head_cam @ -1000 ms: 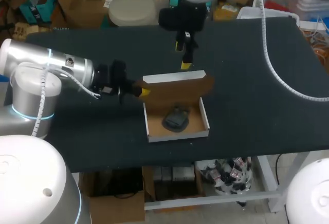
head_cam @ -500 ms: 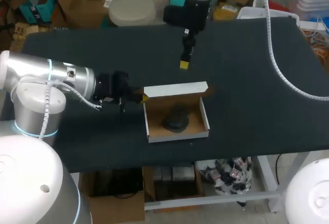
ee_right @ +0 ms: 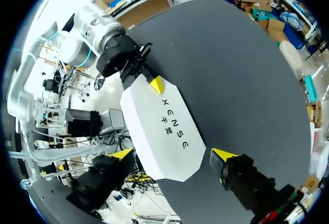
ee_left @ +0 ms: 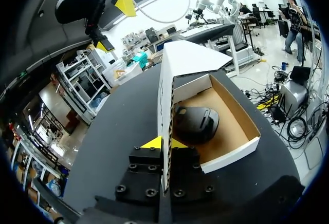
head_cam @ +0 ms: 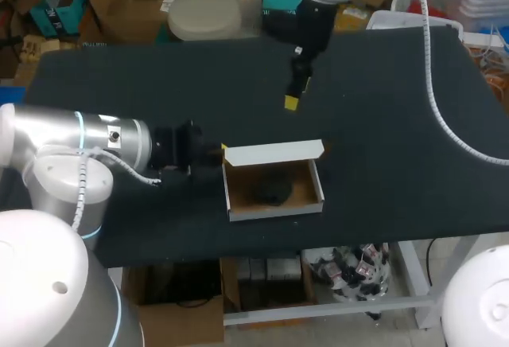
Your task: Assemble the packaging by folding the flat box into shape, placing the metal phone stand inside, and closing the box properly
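A small cardboard box (head_cam: 274, 204) with white outer walls lies near the table's front edge. The dark metal phone stand (head_cam: 273, 191) rests inside it (ee_left: 195, 123). Its white lid (head_cam: 273, 154) stands raised along the back wall, tilted over the tray. My left gripper (head_cam: 221, 154) is shut on the lid's left end; in the left wrist view the lid (ee_left: 182, 62) is pinched edge-on in the gripper (ee_left: 163, 143). My right gripper (head_cam: 293, 95) hangs open above the table behind the box. In the right wrist view the lid (ee_right: 162, 129) lies ahead of this gripper (ee_right: 172, 154), not touching it.
The dark table top (head_cam: 398, 140) stretches wide to the right of the box and behind it. The box's front wall sits close to the table's front edge (head_cam: 318, 239). My left arm (head_cam: 103, 148) lies low over the table's left part.
The left gripper has swung the lid forward, from leaning back with its brown inside showing to tilting over the tray. The right arm has shifted slightly to the right.
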